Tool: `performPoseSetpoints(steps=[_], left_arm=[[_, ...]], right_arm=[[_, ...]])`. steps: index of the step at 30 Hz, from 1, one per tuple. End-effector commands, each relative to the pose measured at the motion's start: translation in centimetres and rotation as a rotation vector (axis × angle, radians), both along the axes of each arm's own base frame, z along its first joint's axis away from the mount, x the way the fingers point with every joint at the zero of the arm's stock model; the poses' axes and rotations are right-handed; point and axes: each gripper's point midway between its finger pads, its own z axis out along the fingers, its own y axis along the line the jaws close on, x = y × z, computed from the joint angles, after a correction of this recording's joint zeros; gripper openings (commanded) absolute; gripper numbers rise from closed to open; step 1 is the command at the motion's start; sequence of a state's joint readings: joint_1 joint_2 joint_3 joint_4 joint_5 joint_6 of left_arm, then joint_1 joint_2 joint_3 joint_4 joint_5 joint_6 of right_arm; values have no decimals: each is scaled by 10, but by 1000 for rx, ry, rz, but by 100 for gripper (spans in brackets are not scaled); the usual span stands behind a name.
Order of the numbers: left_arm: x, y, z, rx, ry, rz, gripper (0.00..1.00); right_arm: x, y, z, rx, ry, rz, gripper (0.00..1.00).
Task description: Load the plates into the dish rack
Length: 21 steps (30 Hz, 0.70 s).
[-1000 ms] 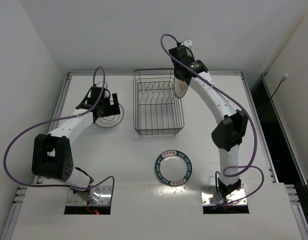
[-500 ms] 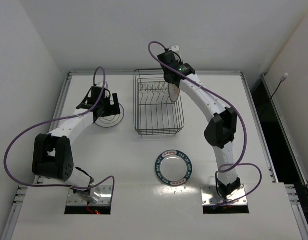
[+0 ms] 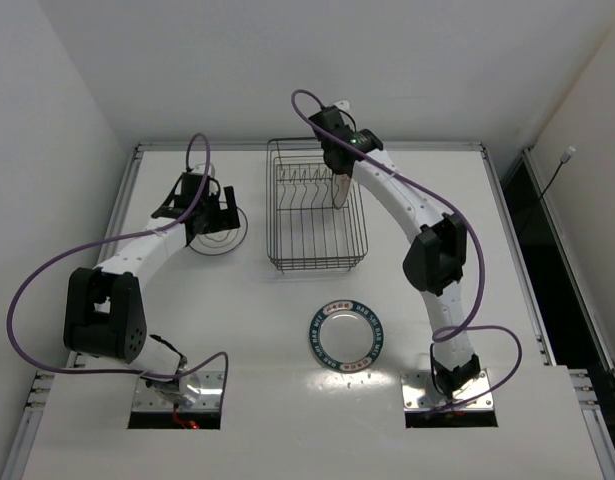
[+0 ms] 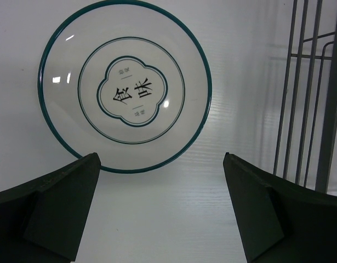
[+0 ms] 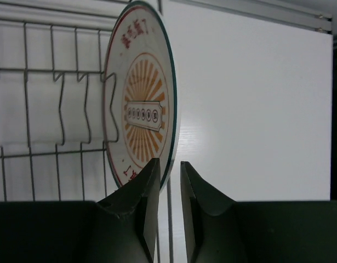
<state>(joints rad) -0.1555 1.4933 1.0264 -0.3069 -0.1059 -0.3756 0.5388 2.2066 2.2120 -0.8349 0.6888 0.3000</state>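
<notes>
The white round plate with orange medallion [image 5: 141, 104] stands upright in the dark wire dish rack [image 3: 307, 240], at the far edge of the worktop [image 3: 187, 320]. The right gripper [image 5: 169, 181] jaws sit narrow astride its rim; whether they grip cannot be told. Release, then lift clear vertically. The left gripper [image 4: 161, 208] jaws stand wide.

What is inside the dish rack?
Inside the dish rack is one orange-centred plate, on edge beside the prongs. The right gripper sits astride its upper rim, and its lower part stays in view.

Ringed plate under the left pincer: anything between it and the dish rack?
No. In the left wrist view only bare white table separates the ringed plate from the dish rack.
</notes>
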Motion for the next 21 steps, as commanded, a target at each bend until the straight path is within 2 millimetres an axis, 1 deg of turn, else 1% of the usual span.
performPoseSetpoints(steps=[1,2,4,6,7,9,10,11,12,13,14,15,16,17,18,19,20,21], left_arm=[[13,3,17,2,-48,24,94],[13,3,17,2,-48,24,94],[11,4,15,3,-39,24,94],[11,6,15,10,-40,32,94],[11,6,15,10,-40,32,94],[11,7,15,18,-41,40,94],[11,7,15,18,-41,40,94],[11,7,15,18,-41,40,94],[12,9,16,24,-42,46,94],[12,9,16,24,-42,46,94],[12,11,16,31,-44,54,95],[12,11,19,30,-53,54,95],[12,11,19,30,-53,54,97],[12,11,19,30,-53,54,98],[12,11,19,30,-53,54,98],[12,11,19,30,-53,54,100],[11,9,19,20,-51,44,100],[11,10,22,9,-59,44,100]], right_arm=[[-22,13,8,97,62,62,19],[-24,14,5,100,78,70,19],[-31,15,12,125,85,76,19],[-40,9,18,116,101,75,19],[-49,4,35,129,90,69,20],[-61,-6,55,132,64,62,20],[-73,-13,49,117,91,60,22],[-95,-18,60,159,88,92,26],[-107,-20,65,182,86,110,30],[-122,-23,66,213,90,117,36],[-134,-17,66,319,93,139,46],[-155,-32,92,409,32,152,51],[-177,-41,54,423,114,145,56],[-188,-35,50,516,119,182,60],[-209,-47,11,531,206,152,64],[-225,-52,9,566,206,169,64],[-241,-47,-8,617,273,183,64],[-262,-56,-47,629,379,135,64]])
